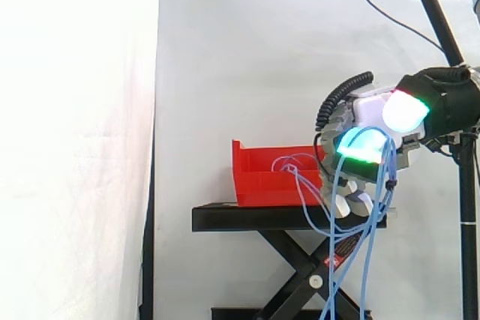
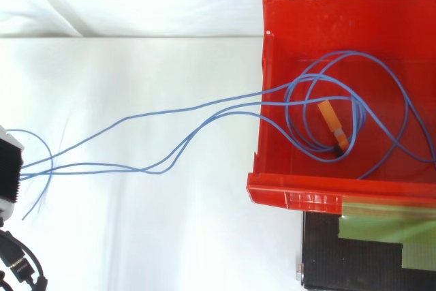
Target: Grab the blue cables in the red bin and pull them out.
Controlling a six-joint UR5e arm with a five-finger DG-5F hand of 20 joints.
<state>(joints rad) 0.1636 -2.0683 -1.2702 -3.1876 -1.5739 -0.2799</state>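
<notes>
The red bin [image 1: 262, 177] stands on the black stand [image 1: 247, 219]. In the top view the blue cables [image 2: 170, 109] lie looped inside the bin [image 2: 293, 192] around an orange plug [image 2: 332, 124]. Several strands leave over the bin's left wall and run to my hand [image 2: 8, 175] at the left edge. In the side view my hand [image 1: 371, 110] is right of the bin and a little above its rim, apart from it. Its fingers are curled round the blue cables [image 1: 304, 185], which rise from the bin, pass over a glowing pad and hang down past the stand.
A black scissor frame [image 1: 300, 275] carries the stand. A dark tripod pole [image 1: 469, 207] with a camera on top stands at the right edge, close behind my hand. A white curtain [image 1: 75, 140] hangs at the left. Green tape [image 2: 381, 226] lies on the stand's top.
</notes>
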